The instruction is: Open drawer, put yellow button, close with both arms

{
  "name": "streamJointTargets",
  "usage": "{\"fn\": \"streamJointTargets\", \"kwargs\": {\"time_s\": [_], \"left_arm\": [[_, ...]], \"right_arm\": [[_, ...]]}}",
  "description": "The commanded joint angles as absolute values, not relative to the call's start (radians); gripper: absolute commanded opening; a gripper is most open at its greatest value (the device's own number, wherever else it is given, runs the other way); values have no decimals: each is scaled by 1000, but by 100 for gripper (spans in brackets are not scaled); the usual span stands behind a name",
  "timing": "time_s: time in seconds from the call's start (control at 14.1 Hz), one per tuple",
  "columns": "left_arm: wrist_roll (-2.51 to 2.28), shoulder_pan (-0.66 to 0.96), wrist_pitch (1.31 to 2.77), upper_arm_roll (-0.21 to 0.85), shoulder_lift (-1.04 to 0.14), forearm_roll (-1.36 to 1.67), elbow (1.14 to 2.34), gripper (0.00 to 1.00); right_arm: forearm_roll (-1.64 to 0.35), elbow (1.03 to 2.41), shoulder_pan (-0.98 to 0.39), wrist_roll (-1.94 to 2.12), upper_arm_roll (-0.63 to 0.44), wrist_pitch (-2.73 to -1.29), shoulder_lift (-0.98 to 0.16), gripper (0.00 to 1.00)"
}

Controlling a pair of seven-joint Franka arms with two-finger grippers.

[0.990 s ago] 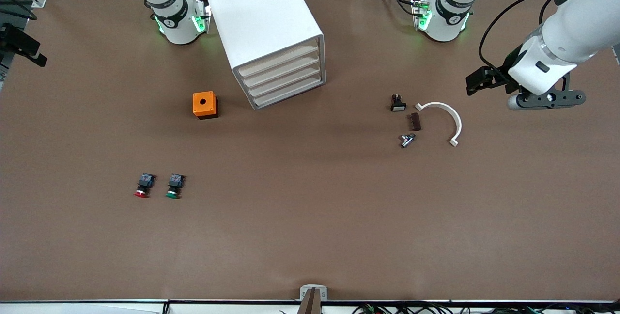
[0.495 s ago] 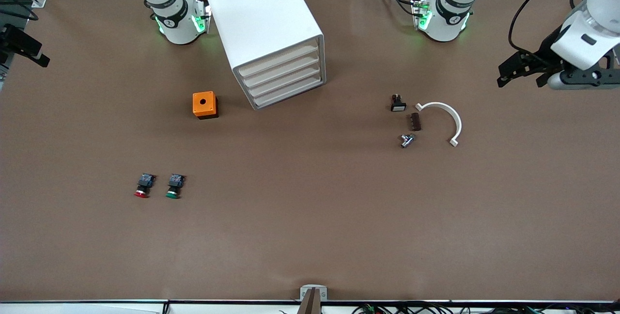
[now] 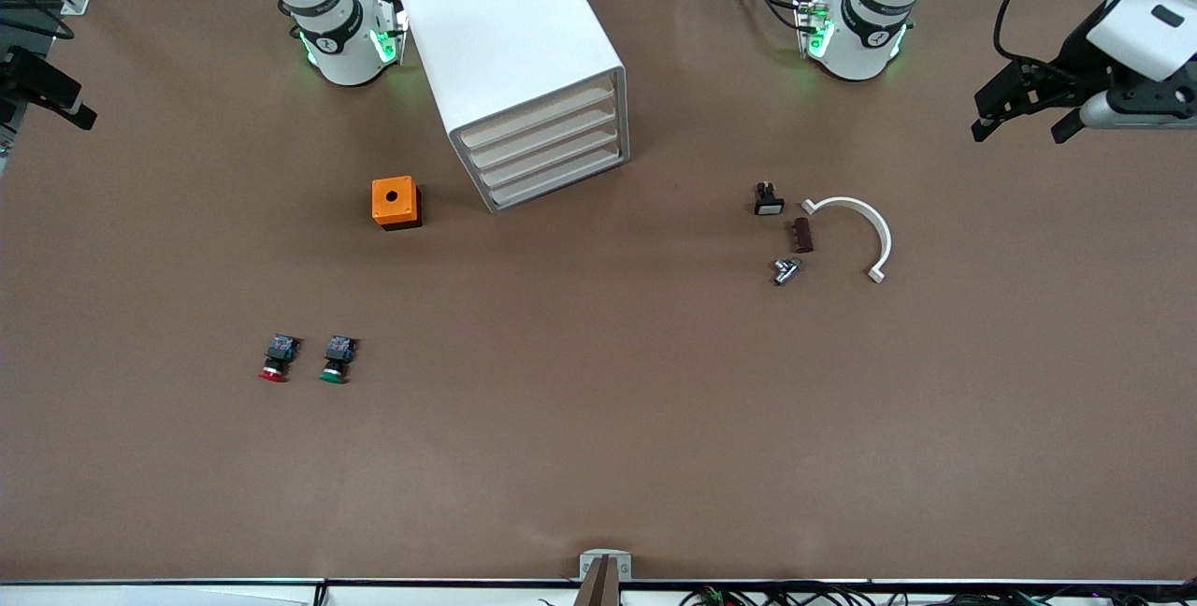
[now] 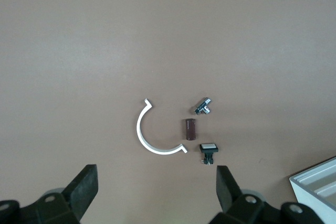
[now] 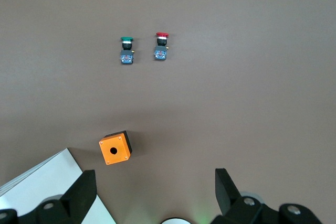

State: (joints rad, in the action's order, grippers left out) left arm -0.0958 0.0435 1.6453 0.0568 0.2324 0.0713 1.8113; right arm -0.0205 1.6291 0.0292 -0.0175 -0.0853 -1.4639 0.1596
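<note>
The white cabinet (image 3: 505, 36) stands between the arm bases, and its corner shows in the left wrist view (image 4: 321, 181) and the right wrist view (image 5: 37, 182). Its uppermost drawer (image 3: 538, 116) is pushed in, flush with the three below. No yellow button shows in any view. My left gripper (image 3: 1027, 120) is open and empty in the air over the left arm's end of the table; its jaws stand wide apart in its wrist view (image 4: 156, 184). My right gripper (image 5: 155, 184) is open and empty, high over its own base, at the far left edge of the front view.
An orange box with a hole (image 3: 396, 202) sits beside the cabinet. A red-capped button (image 3: 274, 359) and a green-capped button (image 3: 336, 359) lie nearer the camera. A white curved piece (image 3: 872, 215), a white-capped switch (image 3: 769, 201), a brown block (image 3: 802, 235) and a metal part (image 3: 785, 270) lie together.
My left gripper has risen and drawn back toward the left arm's end of the table, away from the small parts. Nothing on the table has moved.
</note>
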Motion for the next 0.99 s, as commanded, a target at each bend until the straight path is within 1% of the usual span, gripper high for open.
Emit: {"fn": "streamJointTargets", "kwargs": {"time_s": [0.0,0.21,0.92], "left_arm": [[-94,52,1608,40,233,49,1769,99],[-89,43,1577,41,227,48,1763,99],[-84,51,1574,51,209,48,1747,99]], "right_arm": [[-35,1632,41,-29,-71,-1465,178,100],[-23,1631,38,-26,-69,-1466,178,100],[5,1635,41,-18,-71,-1477,176,100]]}}
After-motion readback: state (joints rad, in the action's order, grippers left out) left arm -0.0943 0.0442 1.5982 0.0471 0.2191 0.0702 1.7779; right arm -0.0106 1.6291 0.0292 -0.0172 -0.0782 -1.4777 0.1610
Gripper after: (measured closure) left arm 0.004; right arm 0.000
